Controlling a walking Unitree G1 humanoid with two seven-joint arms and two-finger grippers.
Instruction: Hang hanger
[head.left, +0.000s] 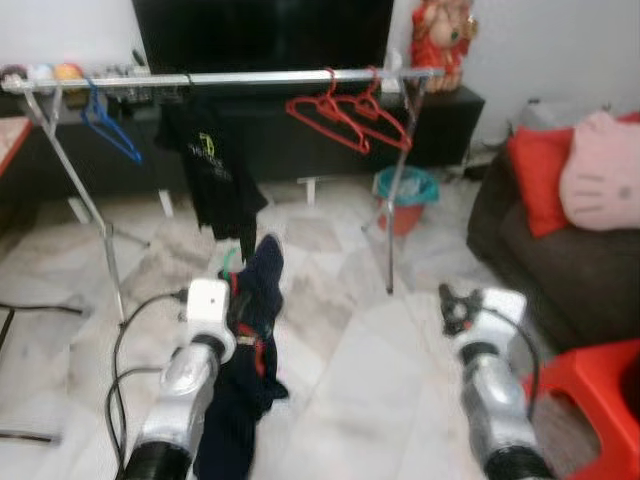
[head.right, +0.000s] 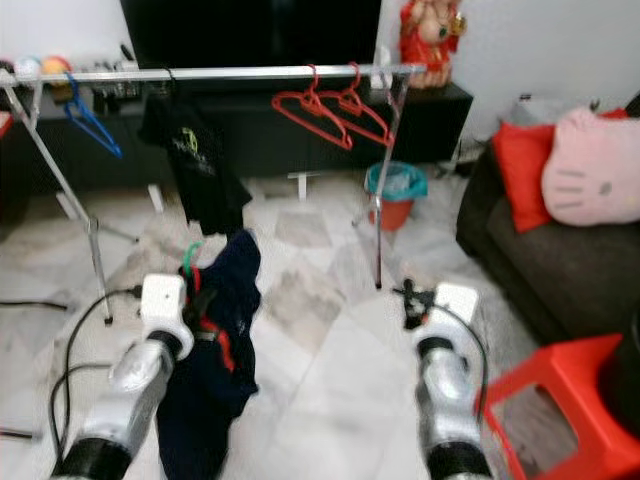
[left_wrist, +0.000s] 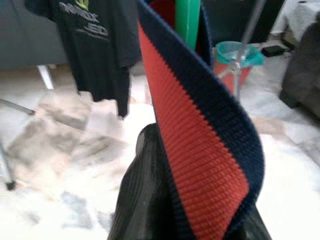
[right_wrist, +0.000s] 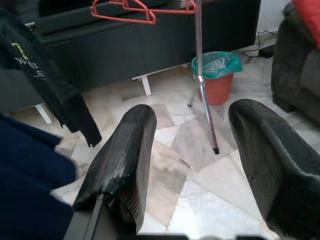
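Nearest the camera, the left gripper (head.left: 238, 300) is seen clenched on a navy garment (head.left: 243, 370) whose red-and-navy ribbed collar band (left_wrist: 200, 130) is pinched against a black fingertip (left_wrist: 145, 200), with the green hanger (left_wrist: 187, 20) rising just behind the band. The garment hangs limp below the gripper, low and well short of the silver clothes rail (head.left: 230, 77) at the far side. The load is judged soft, light and prone to sliding off the smooth plastic, so the hold is better taken on the stiff hanger neck beneath its hook than on cloth alone. On the right, the right gripper (right_wrist: 195, 165) is held with fingers spread apart and nothing between them. On the rail hang a blue hanger (head.left: 108, 125), a black T-shirt (head.left: 212, 165) and 2 red hangers (head.left: 350, 115), with a free stretch between the black T-shirt and the red hangers.
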